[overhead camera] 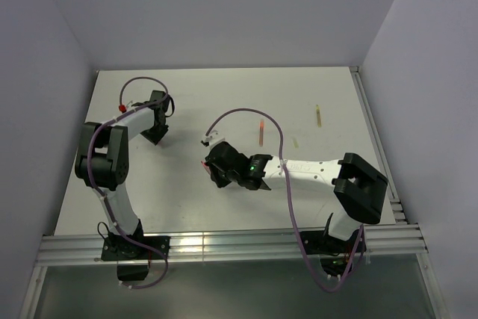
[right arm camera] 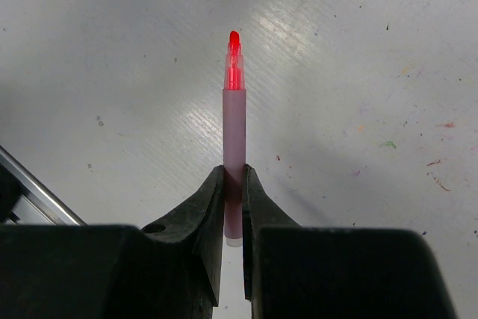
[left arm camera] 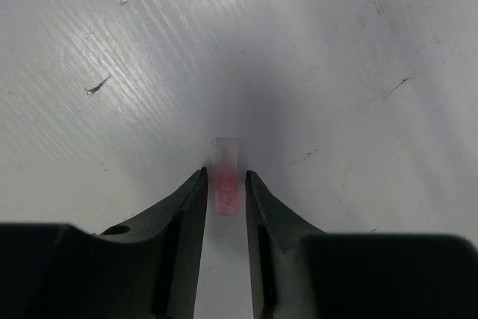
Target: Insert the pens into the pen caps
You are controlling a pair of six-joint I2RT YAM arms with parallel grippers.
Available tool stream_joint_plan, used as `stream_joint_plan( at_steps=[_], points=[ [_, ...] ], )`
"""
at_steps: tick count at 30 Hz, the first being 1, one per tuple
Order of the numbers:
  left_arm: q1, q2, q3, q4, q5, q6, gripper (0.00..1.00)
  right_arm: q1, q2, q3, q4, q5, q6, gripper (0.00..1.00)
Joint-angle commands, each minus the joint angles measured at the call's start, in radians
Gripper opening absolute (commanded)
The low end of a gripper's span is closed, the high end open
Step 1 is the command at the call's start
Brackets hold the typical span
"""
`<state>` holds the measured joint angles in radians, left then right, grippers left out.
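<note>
My right gripper (right arm camera: 234, 173) is shut on a pen (right arm camera: 234, 121) with a pale pink barrel and a bright red tip pointing away from me; in the top view this gripper (overhead camera: 212, 167) hovers mid-table. My left gripper (left arm camera: 226, 178) sits low over the table with its jaws narrowly apart around a short pink pen cap (left arm camera: 225, 184), with a thin gap on each side. In the top view the left gripper (overhead camera: 157, 134) is at the far left. An orange pen (overhead camera: 261, 131), a tan-olive pen (overhead camera: 317, 115) and a small pale yellow-green cap (overhead camera: 296, 142) lie on the table.
White walls enclose the table on the left, back and right. A metal rail (overhead camera: 224, 248) runs along the near edge and another along the right edge (overhead camera: 377, 147). The right arm's forearm (overhead camera: 314, 171) stretches across the middle right.
</note>
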<state>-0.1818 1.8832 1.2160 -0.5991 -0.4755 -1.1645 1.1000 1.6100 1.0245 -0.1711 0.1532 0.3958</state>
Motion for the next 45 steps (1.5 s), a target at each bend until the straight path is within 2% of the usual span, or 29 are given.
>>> stream_joint_plan(
  at_steps=[1, 5, 6, 9, 11, 14, 16, 17, 18, 21, 24, 30, 34, 45],
  points=[
    [0.016, 0.051, 0.007, -0.013, 0.015, -0.014, 0.31, -0.008, -0.036, -0.001, 0.033, 0.006, 0.002, 0.00],
    [0.022, 0.062, 0.004, 0.002, 0.037, 0.000, 0.01, -0.008, -0.041, -0.004, 0.031, 0.006, 0.000, 0.00],
    [0.025, 0.054, 0.001, 0.019, 0.043, 0.008, 0.00, -0.011, -0.042, -0.004, 0.030, 0.006, 0.000, 0.00],
    [0.025, 0.004, -0.015, 0.060, 0.080, 0.060, 0.00, -0.012, -0.051, -0.007, 0.030, 0.006, 0.000, 0.00],
    [0.025, -0.054, -0.064, 0.166, 0.176, 0.130, 0.00, -0.022, -0.077, -0.015, 0.041, 0.003, 0.003, 0.00],
    [0.021, -0.215, -0.159, 0.364, 0.398, 0.207, 0.00, -0.043, -0.139, -0.029, 0.071, -0.047, 0.006, 0.00],
    [0.008, -0.343, -0.213, 0.497, 0.481, 0.248, 0.00, -0.063, -0.198, -0.046, 0.117, -0.116, 0.011, 0.00],
    [0.001, -0.387, -0.231, 0.546, 0.583, 0.262, 0.00, -0.071, -0.215, -0.052, 0.131, -0.136, 0.012, 0.00],
    [-0.014, -0.479, -0.252, 0.589, 0.612, 0.270, 0.00, -0.078, -0.235, -0.060, 0.148, -0.148, 0.015, 0.00],
    [-0.036, -0.628, -0.338, 0.760, 0.731, 0.273, 0.00, -0.107, -0.295, -0.064, 0.217, -0.263, 0.038, 0.00],
    [-0.036, -0.728, -0.387, 0.932, 0.840, 0.217, 0.00, -0.123, -0.326, -0.064, 0.260, -0.329, 0.077, 0.00],
    [-0.038, -0.817, -0.432, 1.160, 0.997, 0.137, 0.00, -0.134, -0.387, -0.104, 0.432, -0.360, 0.175, 0.00],
    [-0.038, -0.849, -0.437, 1.237, 1.123, 0.108, 0.00, -0.153, -0.424, -0.132, 0.548, -0.379, 0.236, 0.00],
    [-0.038, -0.927, -0.490, 1.360, 1.210, 0.089, 0.00, -0.190, -0.495, -0.178, 0.637, -0.331, 0.291, 0.00]
  ],
)
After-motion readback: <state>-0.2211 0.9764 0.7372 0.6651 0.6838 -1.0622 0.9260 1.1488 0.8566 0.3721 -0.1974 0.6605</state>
